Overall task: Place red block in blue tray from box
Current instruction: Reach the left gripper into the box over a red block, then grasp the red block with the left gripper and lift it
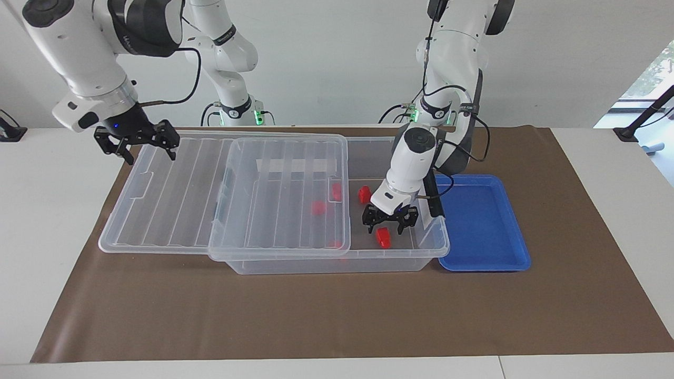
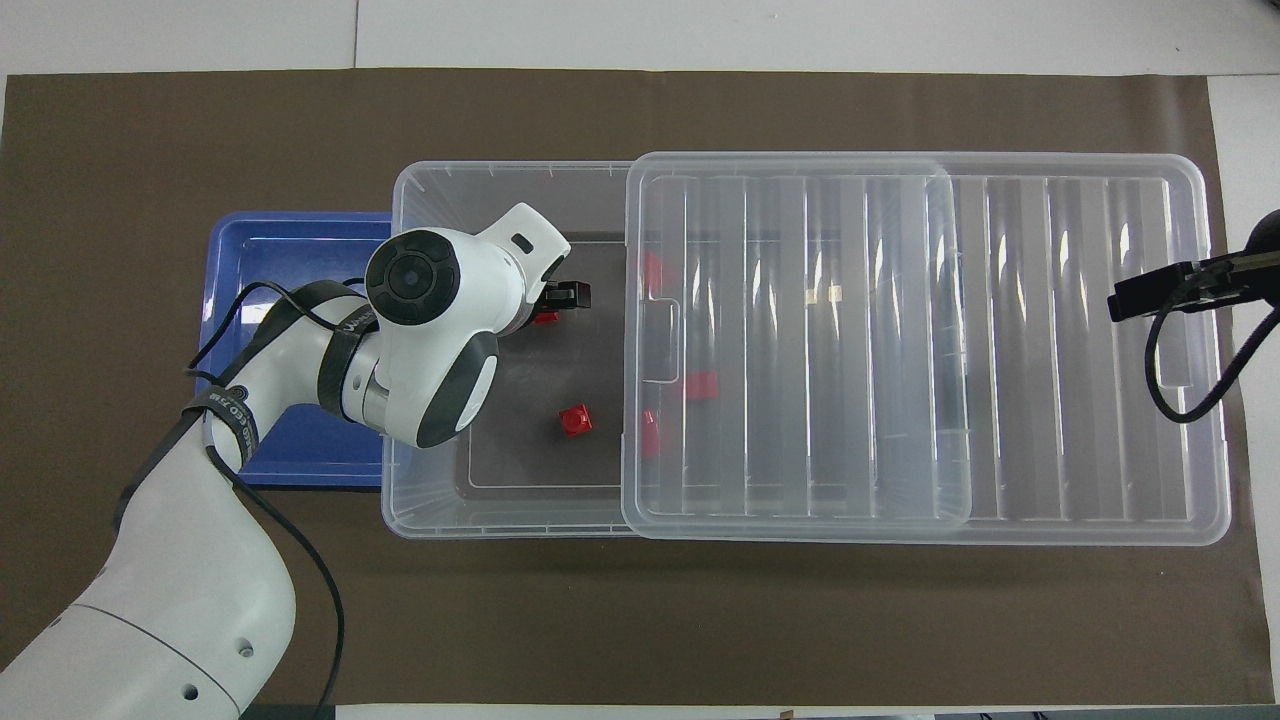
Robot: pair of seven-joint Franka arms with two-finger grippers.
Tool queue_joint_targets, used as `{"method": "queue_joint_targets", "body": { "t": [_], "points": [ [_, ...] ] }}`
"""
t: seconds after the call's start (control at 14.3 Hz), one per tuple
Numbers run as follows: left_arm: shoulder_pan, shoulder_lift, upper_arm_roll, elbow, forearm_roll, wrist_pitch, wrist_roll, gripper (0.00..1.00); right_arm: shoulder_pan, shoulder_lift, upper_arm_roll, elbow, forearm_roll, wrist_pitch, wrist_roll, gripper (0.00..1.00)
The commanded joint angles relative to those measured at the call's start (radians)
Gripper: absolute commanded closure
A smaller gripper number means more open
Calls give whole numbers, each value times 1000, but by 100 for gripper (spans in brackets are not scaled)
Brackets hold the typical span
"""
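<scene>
Facing view: the left gripper is down inside the open end of the clear box. Its jaws are open and stand to either side of, and just above, one red block. I can't tell if a finger touches the block. The block lies on the box floor right under the jaws, with its long axis running roughly away from the robots, slightly slanted. A second red block sits beside the jaws, nearer to the robots. Three more red blocks show blurred through the ribbed lid, toward the right arm's end from the jaws. The lid is slid partway off the box. The blue tray touches the box end just outside the jaws, toward the left arm's end. A white strip on the box wall shows no readable text.

The right gripper is moving over the lid's outer end with its jaws open and nothing between them.

Overhead view: the left wrist covers most of the left gripper, and only a sliver of the red block shows under the jaws. The second block is clear of the jaws. A band on the left arm carries white lettering that isn't legible. The right gripper is over the lid. Box and tray both sit on the brown mat.
</scene>
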Motion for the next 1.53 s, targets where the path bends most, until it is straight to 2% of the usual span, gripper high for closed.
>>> {"method": "queue_joint_targets", "body": {
  "t": [0.0, 0.07, 0.21, 0.28, 0.56, 0.98, 1.05, 1.12, 1.26, 1.33, 1.47],
  "points": [
    [0, 6, 6, -16, 19, 48, -35, 17, 18, -20, 24, 8, 7, -36, 103, 0],
    [0, 6, 6, -17, 19, 49, -37, 36, 14, -27, 24, -10, 10, -24, 108, 0],
    [-2, 5, 8, -28, 19, 48, -49, 93, 12, -46, 24, -47, 43, 10, 108, 0],
    [-3, 5, 9, -29, 19, 40, -76, 100, 9, -46, 24, -47, 43, 10, 106, 0],
    [-3, -30, 11, -25, 19, -10, -124, 100, 14, -47, 23, -47, 42, -2, 103, 0],
    [29, -276, 12, 10, 19, -340, -107, 100, 8, -47, 23, -51, 40, 9, 99, 0],
    [33, -315, 14, 12, 19, -384, -100, 100, 0, -47, 21, -56, 40, 19, 91, 18],
    [53, -352, 12, 11, 19, -417, -80, 100, -20, -49, 21, -74, 40, 57, 61, 46],
    [105, -417, 12, 0, 16, -493, 15, 100, -92, -69, 20, -137, 42, 134, -91, 89],
    [127, -428, 12, 0, 16, -521, 69, 100, -122, -69, 20, -157, 42, 160, -155, 100],
    [190, -435, 12, -25, 16, -526, 179, 100, -181, -61, 18, -188, 42, 217, -272, 100]
  ]
}}
